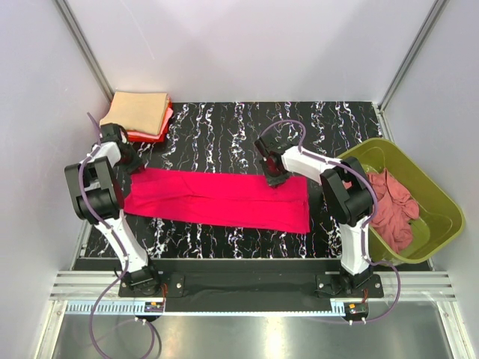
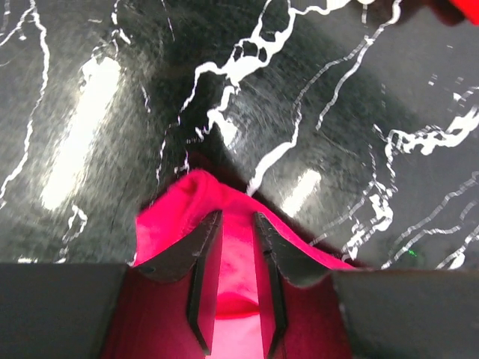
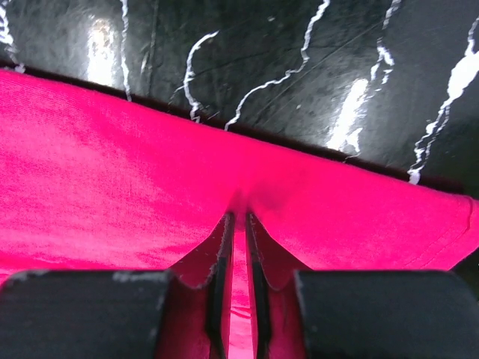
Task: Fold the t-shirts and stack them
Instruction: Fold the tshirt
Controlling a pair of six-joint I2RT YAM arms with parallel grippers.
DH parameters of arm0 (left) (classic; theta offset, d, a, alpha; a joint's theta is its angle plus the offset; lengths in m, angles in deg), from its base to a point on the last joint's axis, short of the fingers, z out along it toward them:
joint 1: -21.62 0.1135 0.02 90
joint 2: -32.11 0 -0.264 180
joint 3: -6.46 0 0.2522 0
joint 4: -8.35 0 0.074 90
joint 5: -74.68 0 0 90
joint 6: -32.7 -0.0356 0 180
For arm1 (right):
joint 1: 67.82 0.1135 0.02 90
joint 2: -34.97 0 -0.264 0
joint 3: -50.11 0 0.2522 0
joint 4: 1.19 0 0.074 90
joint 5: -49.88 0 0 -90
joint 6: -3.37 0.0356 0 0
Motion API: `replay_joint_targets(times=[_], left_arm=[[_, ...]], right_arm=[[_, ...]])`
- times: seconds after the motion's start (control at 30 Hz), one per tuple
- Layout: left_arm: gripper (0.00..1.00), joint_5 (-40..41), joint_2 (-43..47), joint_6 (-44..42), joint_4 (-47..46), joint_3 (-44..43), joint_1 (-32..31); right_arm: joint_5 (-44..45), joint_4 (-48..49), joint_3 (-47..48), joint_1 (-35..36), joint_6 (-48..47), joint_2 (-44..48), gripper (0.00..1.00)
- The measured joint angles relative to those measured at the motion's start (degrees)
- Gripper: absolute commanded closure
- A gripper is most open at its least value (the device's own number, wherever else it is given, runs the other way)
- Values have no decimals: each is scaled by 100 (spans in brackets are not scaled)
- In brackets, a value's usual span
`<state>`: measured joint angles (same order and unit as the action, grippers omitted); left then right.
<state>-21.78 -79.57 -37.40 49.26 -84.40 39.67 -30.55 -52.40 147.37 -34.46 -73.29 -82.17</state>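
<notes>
A crimson-pink t-shirt [image 1: 217, 198] lies as a long folded strip across the black marbled table [image 1: 224, 123]. My left gripper [image 1: 131, 161] is at the strip's far left corner. In the left wrist view the left gripper [image 2: 238, 217] is shut on that corner of the shirt [image 2: 179, 213], which bunches up around the fingers. My right gripper [image 1: 275, 178] is at the strip's far edge, right of middle. In the right wrist view the right gripper [image 3: 238, 218] is on the shirt just inside its edge [image 3: 112, 172], jaws almost together. Folded shirts [image 1: 138, 112] are stacked at the far left, tan on top.
An olive-green tub [image 1: 426, 187] stands at the right edge of the table with a crumpled dusty rose shirt [image 1: 393, 206] inside. White walls and metal frame posts enclose the back and sides. Both arm bases sit at the near edge.
</notes>
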Motion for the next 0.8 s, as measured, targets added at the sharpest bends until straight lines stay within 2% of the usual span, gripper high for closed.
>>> replay_joint_targets(times=[0.4, 0.67, 0.8], left_arm=[[61, 127, 20, -7, 63, -83, -4], [57, 87, 1038, -61, 385, -262, -7], [57, -232, 1598, -59, 304, -22, -59]], right_arm=[[17, 55, -24, -48, -4, 17, 81], [31, -348, 439, -63, -17, 7, 75], [-208, -435, 949, -24, 68, 7, 70]])
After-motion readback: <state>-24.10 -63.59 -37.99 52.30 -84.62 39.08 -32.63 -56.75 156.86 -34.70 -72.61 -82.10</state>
